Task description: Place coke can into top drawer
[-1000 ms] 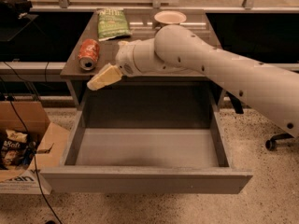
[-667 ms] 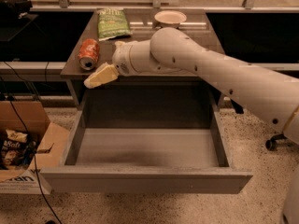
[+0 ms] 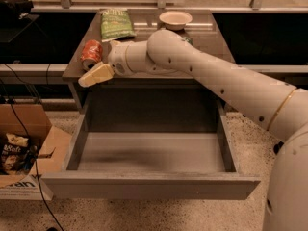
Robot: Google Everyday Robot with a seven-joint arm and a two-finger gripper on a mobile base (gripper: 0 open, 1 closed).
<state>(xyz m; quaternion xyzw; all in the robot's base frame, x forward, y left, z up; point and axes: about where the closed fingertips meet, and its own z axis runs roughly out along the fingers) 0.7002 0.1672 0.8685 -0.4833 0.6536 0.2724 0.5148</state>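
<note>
The coke can is red-orange with white markings and lies on its side at the front left corner of the cabinet top. My gripper reaches in from the right and sits right beside the can, at its front side over the cabinet's front edge. One cream finger shows just below the can. The top drawer is pulled wide open below, its smooth grey interior bare.
A green snack bag and a white bowl lie at the back of the cabinet top. A cardboard box with packets stands on the floor at the left, with cables nearby. My arm crosses above the drawer's right side.
The gripper has shifted slightly left, closer to the can. The can and the drawer have not moved.
</note>
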